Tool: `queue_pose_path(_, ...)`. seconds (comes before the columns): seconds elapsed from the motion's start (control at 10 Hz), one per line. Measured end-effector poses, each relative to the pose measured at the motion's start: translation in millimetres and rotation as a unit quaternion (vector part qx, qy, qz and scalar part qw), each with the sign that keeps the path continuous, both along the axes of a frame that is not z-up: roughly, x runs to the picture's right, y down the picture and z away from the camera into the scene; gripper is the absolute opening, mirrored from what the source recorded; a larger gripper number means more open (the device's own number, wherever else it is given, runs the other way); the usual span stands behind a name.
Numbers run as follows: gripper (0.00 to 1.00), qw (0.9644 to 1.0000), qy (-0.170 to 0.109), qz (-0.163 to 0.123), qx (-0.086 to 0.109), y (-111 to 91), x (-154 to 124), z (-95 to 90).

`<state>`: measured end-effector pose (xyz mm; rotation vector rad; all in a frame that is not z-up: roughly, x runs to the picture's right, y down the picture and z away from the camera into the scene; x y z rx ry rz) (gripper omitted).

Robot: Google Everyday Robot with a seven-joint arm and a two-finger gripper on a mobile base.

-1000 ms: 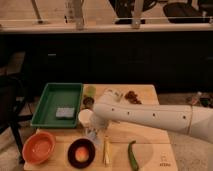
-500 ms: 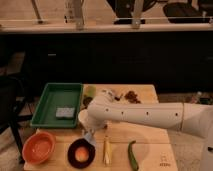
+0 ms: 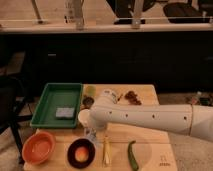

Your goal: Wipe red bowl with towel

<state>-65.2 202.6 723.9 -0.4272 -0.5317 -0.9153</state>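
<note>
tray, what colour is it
The tray is green, seen in the camera view; the gripper hangs by its near right corner.

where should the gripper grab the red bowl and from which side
Take its wide rim, pinched from above on the side away from the dark bowl. The red bowl sits upright and open, so the rim is the only thin edge. The gripper hangs shut just behind the dark bowl.

No text, label or number could be read. A small dark print (image 3: pixel 164 163) stood near the front right corner of the wooden surface (image 3: pixel 150 145), too small to make out. The hand (image 3: pixel 91 133), closed, hung over the surface's left part and bore no legible marking.
</note>
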Motion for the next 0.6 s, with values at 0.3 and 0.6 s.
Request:
queue_pose_path(0.3,0.0,0.9994,-0.013,-0.024,0.022,-18,-22,-9.4)
queue_pose_path(0.6,0.0,0.9966,-0.046,-0.063,0.026,-29,-67,-5.7)
